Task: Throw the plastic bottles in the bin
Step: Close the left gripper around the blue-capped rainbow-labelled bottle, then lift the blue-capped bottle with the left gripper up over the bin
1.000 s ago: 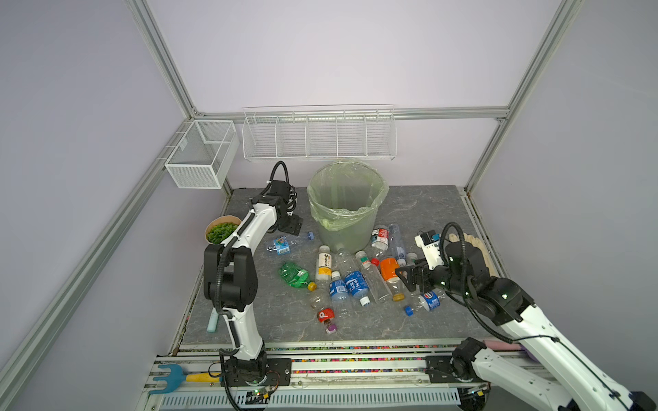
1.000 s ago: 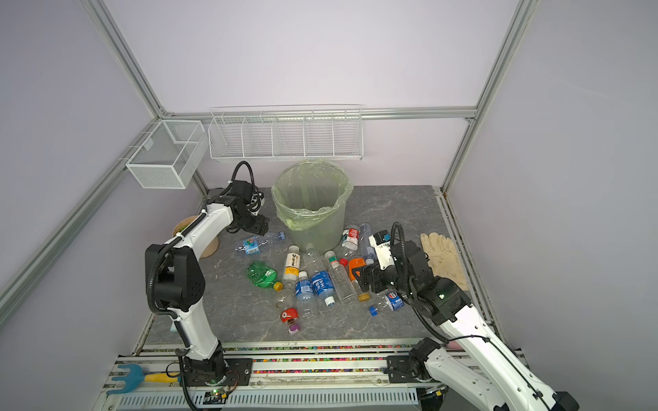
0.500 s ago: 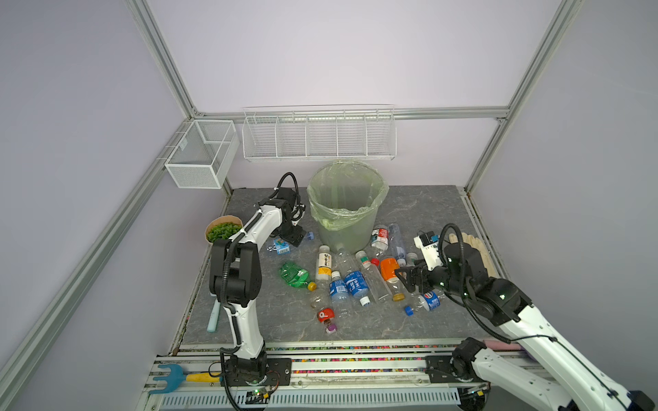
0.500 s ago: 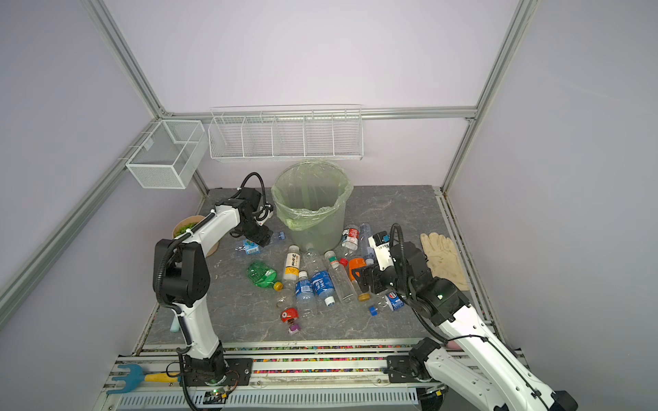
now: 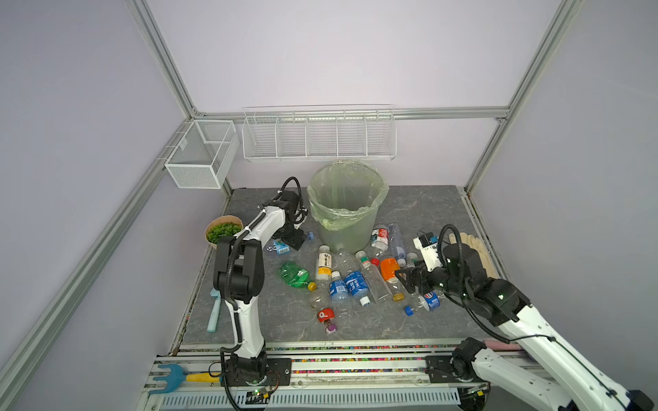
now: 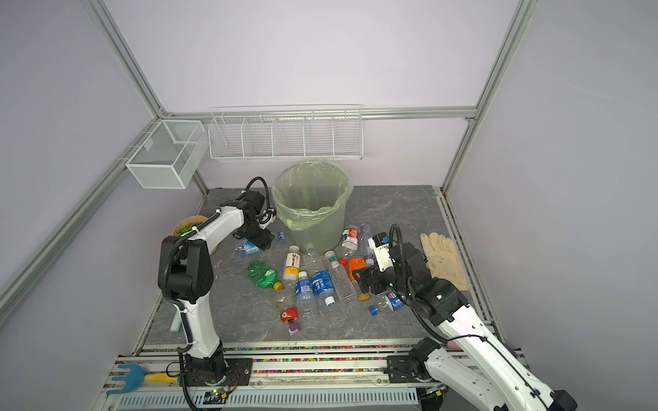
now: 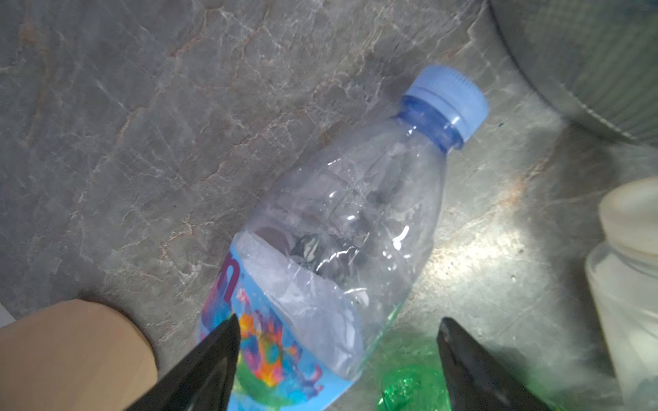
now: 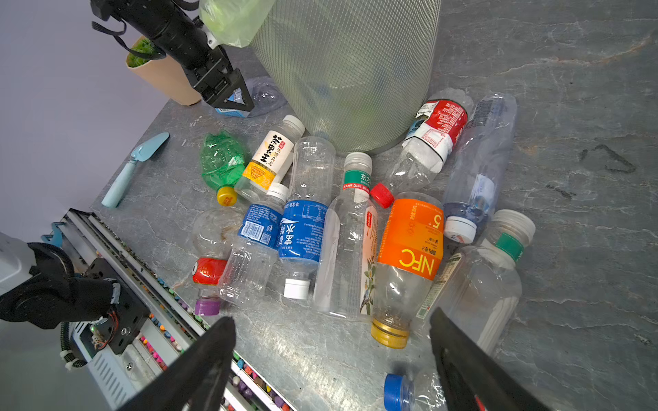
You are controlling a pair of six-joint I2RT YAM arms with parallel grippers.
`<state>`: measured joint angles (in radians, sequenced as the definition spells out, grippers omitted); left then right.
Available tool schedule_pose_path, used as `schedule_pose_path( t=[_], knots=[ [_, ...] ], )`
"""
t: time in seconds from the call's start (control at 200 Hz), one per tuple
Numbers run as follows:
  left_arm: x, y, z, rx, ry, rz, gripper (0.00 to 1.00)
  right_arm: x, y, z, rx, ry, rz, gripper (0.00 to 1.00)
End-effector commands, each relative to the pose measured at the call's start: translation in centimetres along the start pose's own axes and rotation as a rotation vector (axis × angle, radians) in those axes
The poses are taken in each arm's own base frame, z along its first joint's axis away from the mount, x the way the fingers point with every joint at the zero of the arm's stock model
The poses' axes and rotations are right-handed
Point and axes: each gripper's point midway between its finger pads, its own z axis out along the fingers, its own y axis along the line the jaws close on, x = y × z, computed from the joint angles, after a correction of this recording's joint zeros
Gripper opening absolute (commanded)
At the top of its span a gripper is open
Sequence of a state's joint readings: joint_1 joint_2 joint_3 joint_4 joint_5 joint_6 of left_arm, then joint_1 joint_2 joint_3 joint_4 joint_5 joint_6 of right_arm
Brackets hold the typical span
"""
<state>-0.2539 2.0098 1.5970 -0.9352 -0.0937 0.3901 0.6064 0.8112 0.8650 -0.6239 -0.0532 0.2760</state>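
The bin (image 5: 341, 220) stands at the back middle, lined with a pale green bag. Several plastic bottles (image 5: 356, 281) lie in a heap on the table in front of it. My left gripper (image 7: 338, 322) is open and low over a clear bottle with a light-blue cap (image 7: 338, 231), left of the bin; its fingers straddle the labelled end without closing on it. My right gripper (image 8: 331, 318) is open and empty above the heap's right edge. An orange-labelled bottle (image 8: 409, 249) lies just ahead of it. A small blue-capped bottle (image 8: 398, 391) lies under it.
A tan plant pot (image 5: 223, 231) stands to the left of the left gripper. A pale glove (image 5: 473, 245) lies at the right edge and a light-blue trowel (image 5: 213, 313) at the left edge. White wire baskets (image 5: 318, 137) hang on the back wall above the bin.
My left gripper has come down and a little towards the bin, onto the blue-capped bottle. The right arm has barely moved.
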Motion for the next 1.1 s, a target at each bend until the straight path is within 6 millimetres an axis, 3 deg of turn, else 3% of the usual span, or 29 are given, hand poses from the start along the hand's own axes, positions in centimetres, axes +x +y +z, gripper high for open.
schedule_pose_path(
  t=[0.0, 0.695, 0.82, 0.94, 1.095],
  knots=[
    [0.4, 0.1, 0.8, -0.020, 0.026, 0.031, 0.86, -0.1, -0.2, -0.5, 0.013, -0.009, -0.024, 0.88],
    [0.7, 0.3, 4.0, -0.035, 0.086, -0.001, 0.80, 0.1, -0.5, -0.3, 0.033, 0.005, -0.020, 0.88],
    [0.4, 0.6, 3.7, -0.045, 0.078, -0.007, 0.69, 0.2, -0.7, -0.4, 0.040, 0.003, -0.019, 0.88],
    [0.2, 1.3, 3.4, -0.079, 0.076, -0.005, 0.50, 0.3, -0.8, -0.6, 0.045, 0.004, -0.015, 0.88],
    [-0.3, 1.8, 2.5, -0.102, 0.054, -0.014, 0.43, 0.3, -0.9, -0.7, 0.051, 0.000, -0.014, 0.88]
  ],
)
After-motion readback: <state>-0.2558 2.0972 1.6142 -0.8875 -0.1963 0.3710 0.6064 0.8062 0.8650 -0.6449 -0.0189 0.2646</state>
